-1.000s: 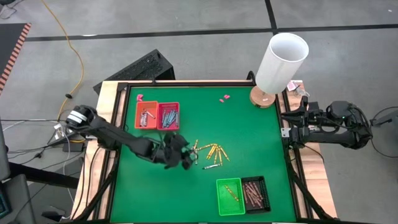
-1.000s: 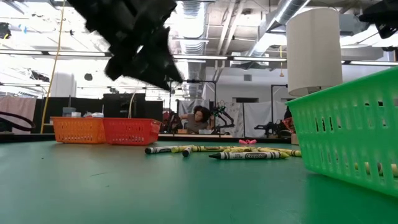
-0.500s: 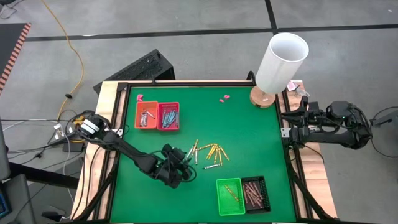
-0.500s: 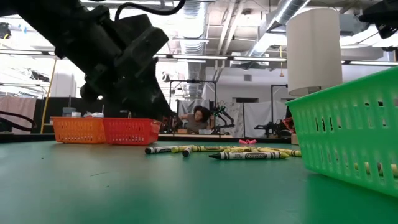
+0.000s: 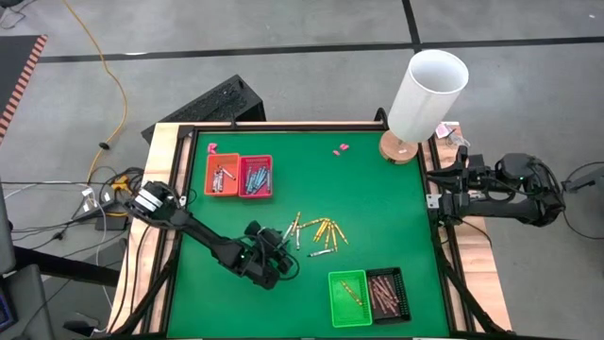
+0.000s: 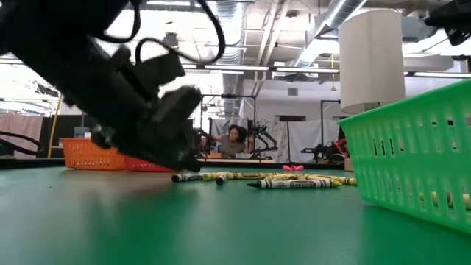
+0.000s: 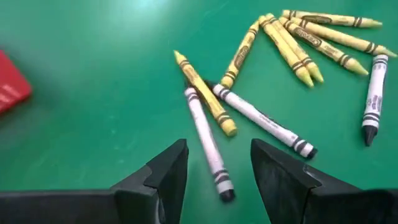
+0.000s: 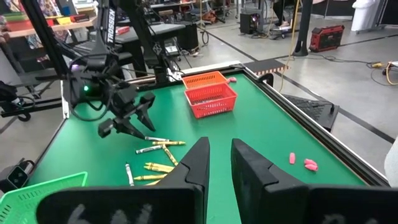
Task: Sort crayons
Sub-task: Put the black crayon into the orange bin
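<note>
Crayons: the loose crayons (image 5: pixel 317 232) lie scattered on the green table (image 5: pixel 377 208), between the red tray (image 5: pixel 256 177) and the green tray (image 5: pixel 348 298); mostly yellow with a few grey ones, some crossing each other

Sorted so far: we see grey sticks in the orange tray (image 5: pixel 222 175), bluish ones in the red tray beside it, one yellow in the green tray, brown-red ones in the black tray (image 5: pixel 388 294) touching the green one; we judge each tray takes one colour, hence the paired trays at two ends of the loose crayons

Left gripper: our left gripper (image 7: pixel 218 177) sits low at the edge of the loose crayons nearest the orange tray; its fingers (image 7: pixel 166 168) are spread and hold nothing; a grey crayon (image 7: pixel 207 143) lies between them, so we judge the spread is set to straddle it for a pick

Right gripper: our right gripper (image 8: pixel 219 163) waits off the table edge, well apart from the loose crayons, near the white cylinder (image 5: pixel 427 94); its fingers stand slightly parted and empty, kept clear of the working arm

Watch for: the grey crayon touches a yellow one, so closing may drag both
</note>
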Action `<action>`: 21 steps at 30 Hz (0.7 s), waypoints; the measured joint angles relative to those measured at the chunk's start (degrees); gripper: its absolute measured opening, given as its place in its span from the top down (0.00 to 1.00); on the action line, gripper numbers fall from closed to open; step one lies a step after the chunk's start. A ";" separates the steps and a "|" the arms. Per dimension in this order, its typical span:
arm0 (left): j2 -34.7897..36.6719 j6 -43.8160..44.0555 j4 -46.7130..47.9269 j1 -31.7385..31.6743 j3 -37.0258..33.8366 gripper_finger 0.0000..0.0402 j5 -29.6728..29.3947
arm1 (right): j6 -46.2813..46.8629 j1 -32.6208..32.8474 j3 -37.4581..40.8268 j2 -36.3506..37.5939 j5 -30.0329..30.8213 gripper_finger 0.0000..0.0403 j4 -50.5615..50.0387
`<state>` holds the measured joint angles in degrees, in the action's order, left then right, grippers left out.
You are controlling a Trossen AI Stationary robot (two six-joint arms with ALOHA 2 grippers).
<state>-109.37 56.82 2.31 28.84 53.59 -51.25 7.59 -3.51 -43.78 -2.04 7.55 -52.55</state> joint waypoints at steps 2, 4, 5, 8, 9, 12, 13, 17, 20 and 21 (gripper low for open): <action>-1.47 1.86 -0.36 0.00 0.03 0.59 0.90 | -0.02 -0.02 0.01 -0.02 0.00 0.83 -0.11; -2.83 3.10 -0.11 -0.04 -0.05 0.59 0.68 | -0.02 0.00 -0.02 -0.02 0.02 0.83 0.01; -3.22 3.88 -0.34 -0.01 0.03 0.59 0.25 | -0.02 0.00 -0.02 -0.02 0.02 0.83 -0.08; -4.27 5.50 -0.04 -0.09 0.10 0.59 0.16 | -0.02 0.00 -0.02 -0.02 0.02 0.83 -0.04; -4.48 5.91 0.14 -0.07 0.10 0.60 0.05 | -0.02 0.00 0.00 -0.02 0.02 0.83 -0.07; -4.68 6.13 0.37 -0.17 0.12 0.65 1.00 | -0.02 0.00 -0.02 -0.02 0.00 0.83 -0.05; -4.74 6.30 0.56 -0.17 0.12 0.68 1.15 | -0.02 0.00 -0.02 -0.02 0.02 0.83 -0.05; -4.82 8.71 1.87 -0.26 0.12 0.84 1.85 | 0.00 -0.01 -0.02 -0.02 0.01 0.83 -0.05; -4.85 10.32 2.38 -0.30 0.10 0.96 1.91 | 0.00 0.00 -0.02 -0.02 0.02 0.83 -0.05; -4.85 10.71 2.42 -0.29 0.10 0.97 1.91 | 0.00 0.00 -0.02 -0.02 0.02 0.83 -0.05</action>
<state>-114.21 67.53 4.74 28.55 53.69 -49.34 7.60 -3.51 -43.79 -2.07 7.57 -52.60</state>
